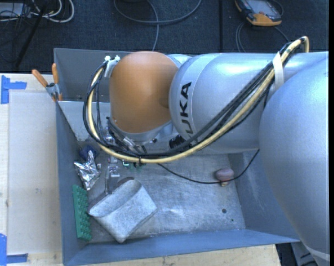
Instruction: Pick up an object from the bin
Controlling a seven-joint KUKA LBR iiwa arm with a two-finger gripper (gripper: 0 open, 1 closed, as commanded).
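Currently: arm (211, 87) reaches in from 3 o'clock, with its orange wrist cover (140, 90) low over the 9 o'clock side of the bin (172, 248). Fingers (112, 175) sit under the cover, pointing down at the floor. Open or closed: cannot tell, since cables and wrist mask them.

Nearest contents:
- Grey block (123, 206) at 7 o'clock, lying tilted, its upper corner right below the wrist.
- Crumpled foil (86, 169) at 9 o'clock, just beside the block.
- Small blue thing (89, 150) toward 10 o'clock, next to the foil; kind unclear.
- Green studded plate (81, 214) along the wall at 8 o'clock.
- Pinkish pebble (224, 174) toward 3 o'clock, well apart from the rest.

Likely target, judged by position: the grey block or the foil. I cannot say which, and no contact is visible.

Progress: the approach looks done, as the arm is down in the bin. Nothing is seen held or lifted; every item lies on the floor. Left to do: close on one item and raise it clear of the walls. Estimate: early-to-middle stage.
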